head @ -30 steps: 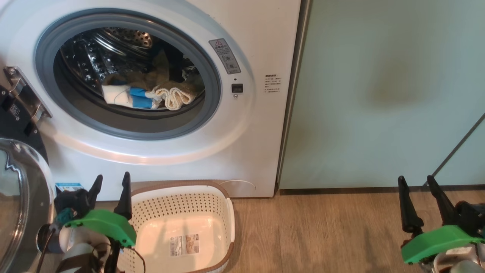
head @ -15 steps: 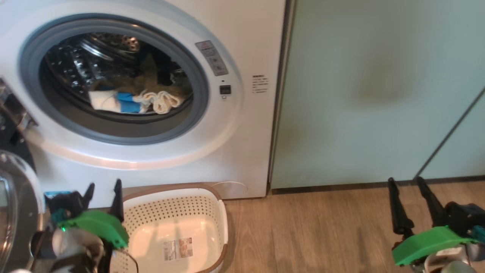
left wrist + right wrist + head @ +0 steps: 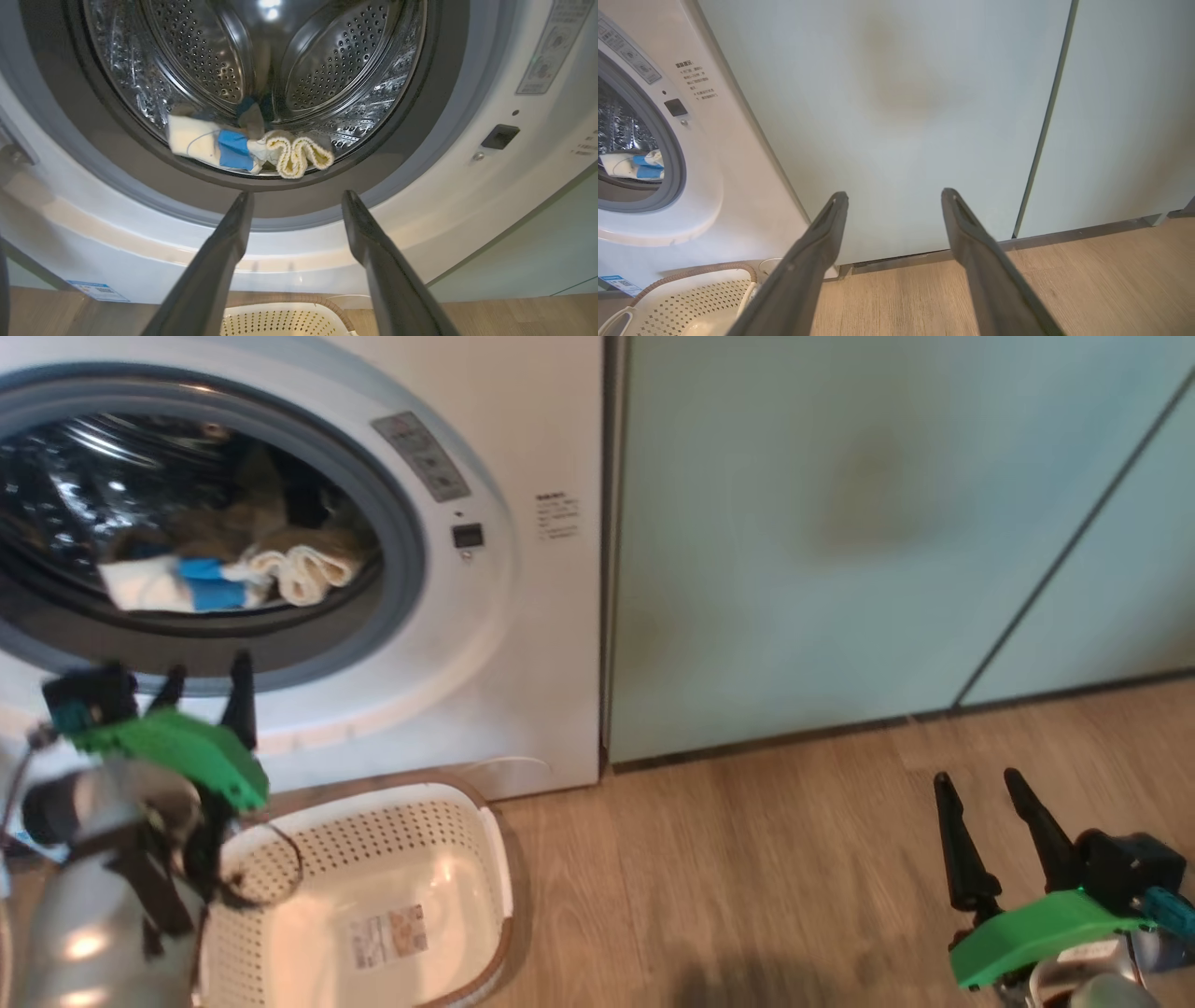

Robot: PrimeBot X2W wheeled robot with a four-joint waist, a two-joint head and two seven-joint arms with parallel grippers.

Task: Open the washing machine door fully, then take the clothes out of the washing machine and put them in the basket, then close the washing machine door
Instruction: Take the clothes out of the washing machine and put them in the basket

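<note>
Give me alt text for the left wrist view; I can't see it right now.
The open left gripper points toward the washing machine, where white, blue and cream clothes lie at the front edge of the drum. The basket shows below.

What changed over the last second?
The head view swung right, so the whole scene slid left. The left claw moved forward from beside the basket to the lower drum ring, open and empty. Nothing was grasped or released. The clothes stayed in the drum, the basket stayed empty, and the right claw stayed low and open.
</note>
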